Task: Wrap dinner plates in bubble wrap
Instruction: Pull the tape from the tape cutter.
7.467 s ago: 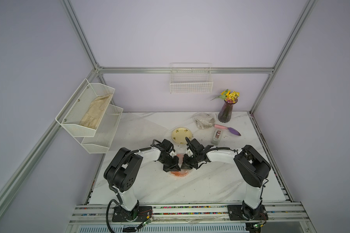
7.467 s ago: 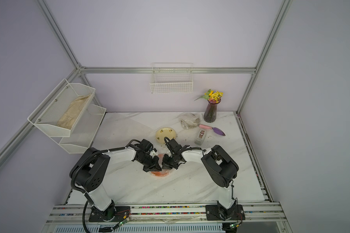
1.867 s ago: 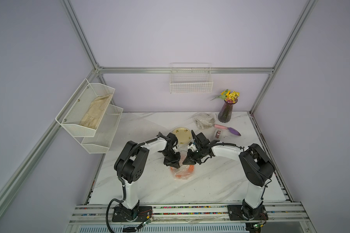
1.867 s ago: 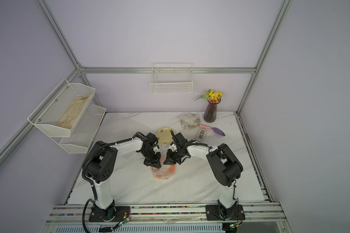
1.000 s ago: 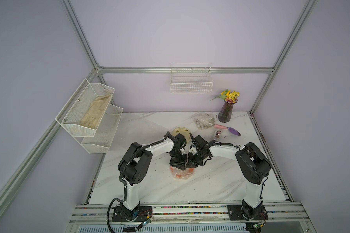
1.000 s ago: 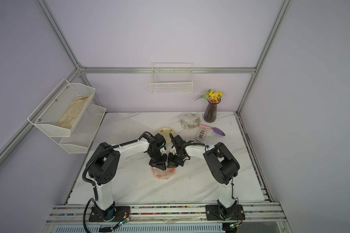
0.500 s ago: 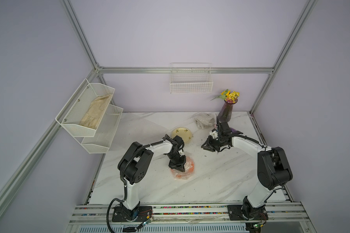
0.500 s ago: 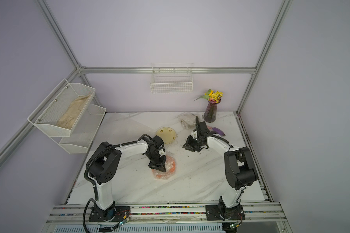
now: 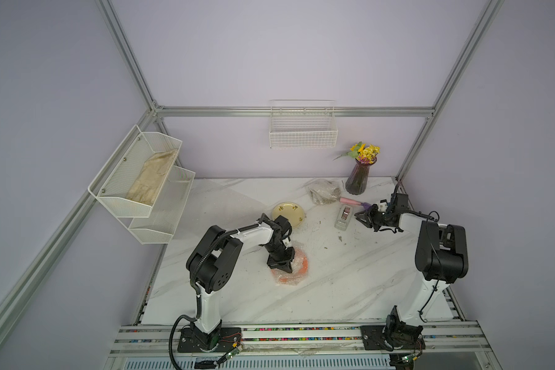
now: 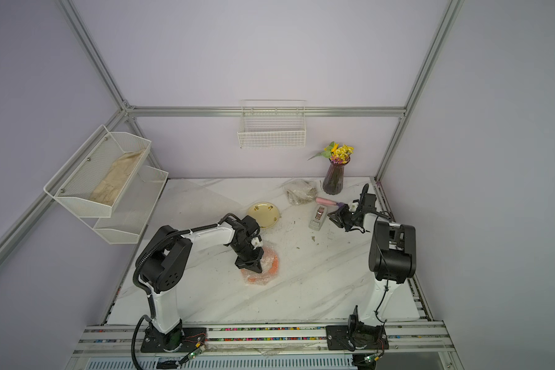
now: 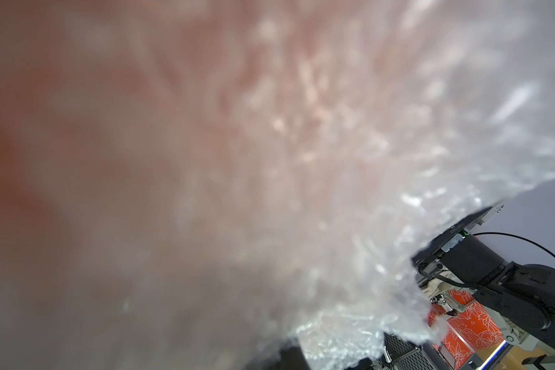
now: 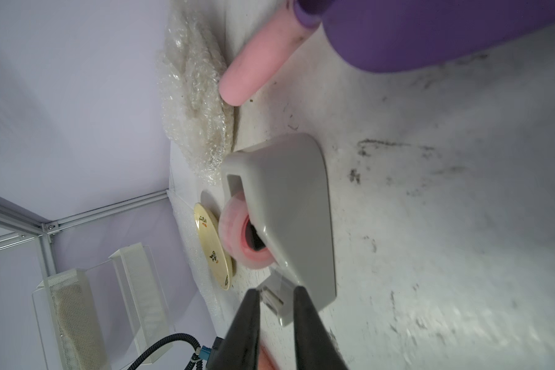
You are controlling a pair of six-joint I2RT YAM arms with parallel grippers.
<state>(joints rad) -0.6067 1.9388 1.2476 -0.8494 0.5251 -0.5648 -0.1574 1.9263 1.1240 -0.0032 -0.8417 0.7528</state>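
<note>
An orange plate (image 9: 304,264) lies near the table's middle, bundled in bubble wrap (image 9: 297,278). My left gripper (image 9: 282,266) points down onto that bundle. Its wrist view is filled with blurred bubble wrap (image 11: 334,224), which hides the jaws. A bare cream plate (image 9: 288,214) with small dark marks lies just behind, also seen as a cream plate (image 12: 213,246) from the right wrist. My right gripper (image 12: 274,296) is open at the cutter end of the grey tape dispenser (image 12: 289,208), its fingers still short of the tape tab. In a top view the right gripper (image 10: 333,216) sits beside the dispenser (image 10: 318,217).
A crumpled bubble-wrap bundle (image 9: 323,191) lies at the back beside a purple vase (image 9: 359,179) and a pink-handled purple tool (image 9: 350,201). A flat clear sheet (image 9: 220,200) covers the back left. A two-tier mesh rack (image 9: 141,189) hangs left and a wire basket (image 9: 303,134) hangs on the back wall.
My right gripper left the wrapped orange plate, swung to the back right, and opened at the tape dispenser. The left gripper stayed on the bundle.
</note>
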